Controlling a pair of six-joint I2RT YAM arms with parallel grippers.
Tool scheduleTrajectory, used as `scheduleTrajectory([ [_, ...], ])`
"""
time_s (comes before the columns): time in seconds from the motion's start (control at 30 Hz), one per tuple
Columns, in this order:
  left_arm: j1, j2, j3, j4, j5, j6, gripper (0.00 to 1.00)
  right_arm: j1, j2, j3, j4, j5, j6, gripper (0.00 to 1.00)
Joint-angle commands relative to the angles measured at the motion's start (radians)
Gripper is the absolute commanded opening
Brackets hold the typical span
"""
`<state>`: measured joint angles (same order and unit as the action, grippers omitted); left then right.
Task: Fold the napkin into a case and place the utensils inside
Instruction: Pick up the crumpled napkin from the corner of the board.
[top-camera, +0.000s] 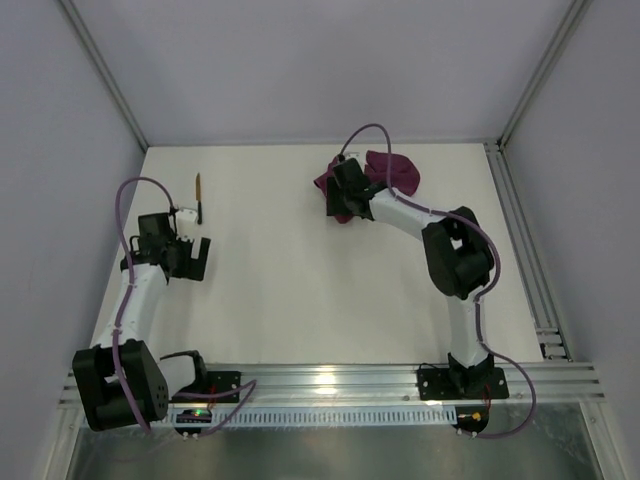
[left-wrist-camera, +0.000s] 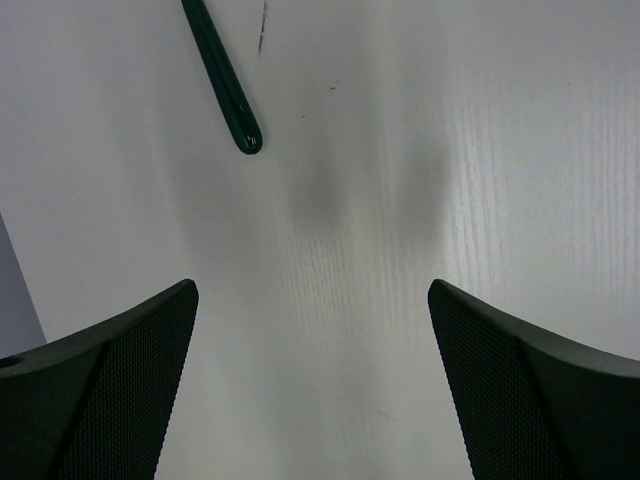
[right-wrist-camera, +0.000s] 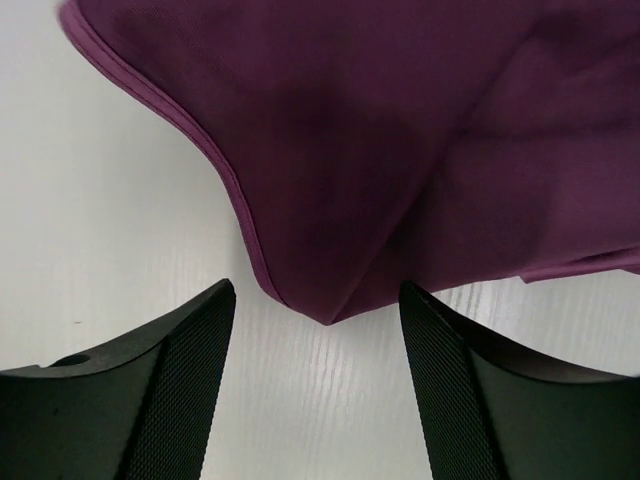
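Lying upper right in the overhead view, the napkin (top-camera: 395, 172) pokes a corner between the right gripper's (right-wrist-camera: 317, 305) parted jaws — neither finger pressing it. The left gripper (left-wrist-camera: 311, 290) gapes wide over the table (left-wrist-camera: 500, 150) — one utensil (left-wrist-camera: 225, 85) at its view's upper left

napkin (right-wrist-camera: 400, 130): just ahead of right gripper (right-wrist-camera: 315, 290) fingers, corner between their tips
utensil (left-wrist-camera: 225, 85): on table (left-wrist-camera: 500, 150), ahead-left of left gripper (left-wrist-camera: 312, 285) fingers, apart

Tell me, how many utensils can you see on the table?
1: a utensil lies far left, just beyond the left gripper. Others may hide under the crumpled napkin.
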<state>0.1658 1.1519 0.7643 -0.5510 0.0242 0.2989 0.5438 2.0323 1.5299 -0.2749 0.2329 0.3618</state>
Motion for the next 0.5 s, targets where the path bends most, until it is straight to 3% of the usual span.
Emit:
scheduleTrajectory([
  [0.0,0.005,-0.011,-0.005,0.006,-0.013,0.019,0.99,0.031,0.052,0.131,-0.138,0.006,-0.003,0.71],
  [0.17,0.005,0.002,0.007,0.005,-0.014,0.019,0.99,0.042,0.178,0.272,-0.213,0.078,-0.020,0.74],
  [0.3,0.005,0.011,0.024,-0.007,-0.007,0.013,0.99,0.042,0.204,0.299,-0.261,0.115,-0.007,0.30],
  [0.33,0.005,0.012,0.033,-0.016,-0.003,0.013,0.99,0.045,0.189,0.274,-0.250,0.111,-0.009,0.11],
  [0.37,0.005,0.017,0.038,-0.021,0.000,0.011,0.99,0.053,0.168,0.265,-0.230,0.105,-0.026,0.04],
  [0.47,0.006,0.022,0.058,-0.044,0.028,0.009,0.99,0.096,0.074,0.275,-0.222,0.053,-0.089,0.04],
])
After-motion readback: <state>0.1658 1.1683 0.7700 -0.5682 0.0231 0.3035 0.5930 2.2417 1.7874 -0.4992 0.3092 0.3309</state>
